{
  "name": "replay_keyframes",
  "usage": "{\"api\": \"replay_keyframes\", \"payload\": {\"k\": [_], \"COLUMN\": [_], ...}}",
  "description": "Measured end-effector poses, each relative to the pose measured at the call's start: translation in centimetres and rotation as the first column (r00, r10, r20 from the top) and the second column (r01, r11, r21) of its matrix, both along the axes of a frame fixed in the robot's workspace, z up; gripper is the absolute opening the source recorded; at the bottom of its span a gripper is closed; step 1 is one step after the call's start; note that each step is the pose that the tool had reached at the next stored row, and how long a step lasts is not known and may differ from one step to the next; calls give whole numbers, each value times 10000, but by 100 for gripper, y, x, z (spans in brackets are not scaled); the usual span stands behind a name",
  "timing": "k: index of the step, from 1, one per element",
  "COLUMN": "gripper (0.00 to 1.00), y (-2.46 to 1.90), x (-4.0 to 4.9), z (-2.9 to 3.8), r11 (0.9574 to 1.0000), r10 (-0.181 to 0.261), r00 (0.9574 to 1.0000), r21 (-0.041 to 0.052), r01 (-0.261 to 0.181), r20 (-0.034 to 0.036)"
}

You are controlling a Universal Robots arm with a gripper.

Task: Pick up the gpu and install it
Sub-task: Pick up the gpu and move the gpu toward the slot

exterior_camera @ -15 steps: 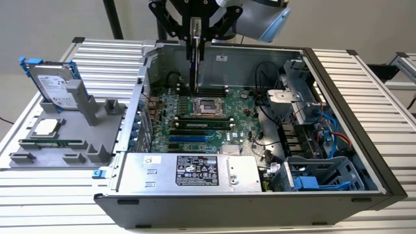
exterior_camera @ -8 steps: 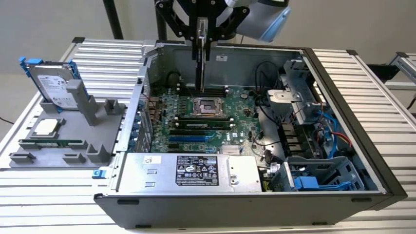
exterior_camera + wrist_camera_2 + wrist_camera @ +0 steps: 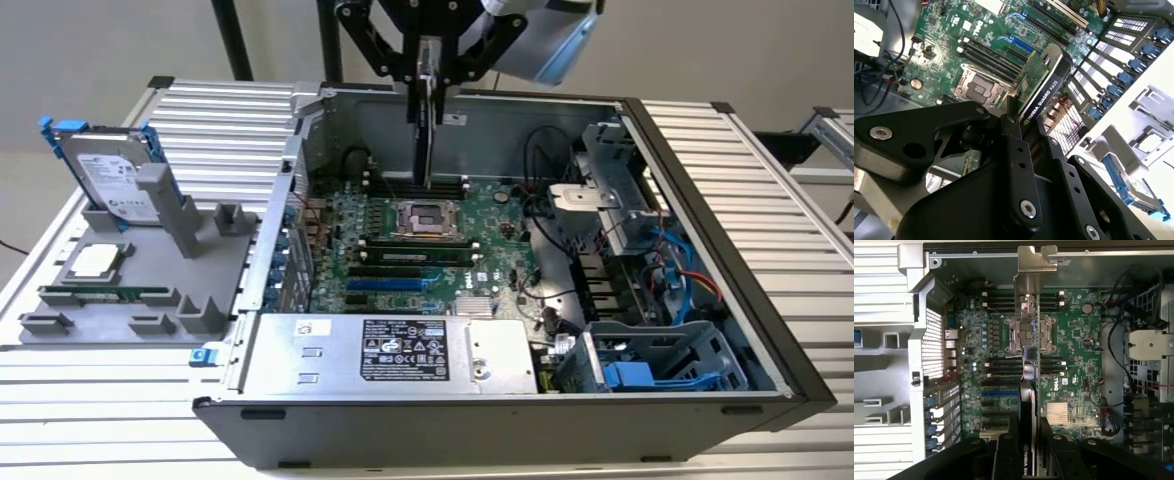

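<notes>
Gpu clamped in the end effector over the open case.

The black end effector (image 3: 429, 70) is closed on the gpu (image 3: 423, 130), a flat green circuit-board card with a black cooler (image 3: 1049, 82) and a silver metal end bracket (image 3: 1032, 267). The card is gripped at one end and hung edge-on, inside the open dark grey computer case (image 3: 534, 430). It is held above the green motherboard (image 3: 507, 235), near the square silver processor socket (image 3: 430, 217), and is not seated in a slot. Well apart, at the exterior view's left, a grey moulded holder (image 3: 80, 320) is seen on the ribbed metal table (image 3: 80, 400). A silver hard drive with blue frame (image 3: 114, 175) is stood in the holder.
</notes>
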State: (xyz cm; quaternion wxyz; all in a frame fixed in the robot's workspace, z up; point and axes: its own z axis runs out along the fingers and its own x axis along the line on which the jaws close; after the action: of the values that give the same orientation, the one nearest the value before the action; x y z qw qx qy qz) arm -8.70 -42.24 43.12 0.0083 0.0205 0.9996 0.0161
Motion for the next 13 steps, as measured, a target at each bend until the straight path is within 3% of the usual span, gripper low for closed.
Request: {"api": "replay_keyframes", "payload": {"k": [13], "gripper": [0], "y": [9], "x": [128], "z": [0], "r11": [10000], "r10": [0], "r00": [10000], "r21": [1], "r01": [0], "r20": [1]}}
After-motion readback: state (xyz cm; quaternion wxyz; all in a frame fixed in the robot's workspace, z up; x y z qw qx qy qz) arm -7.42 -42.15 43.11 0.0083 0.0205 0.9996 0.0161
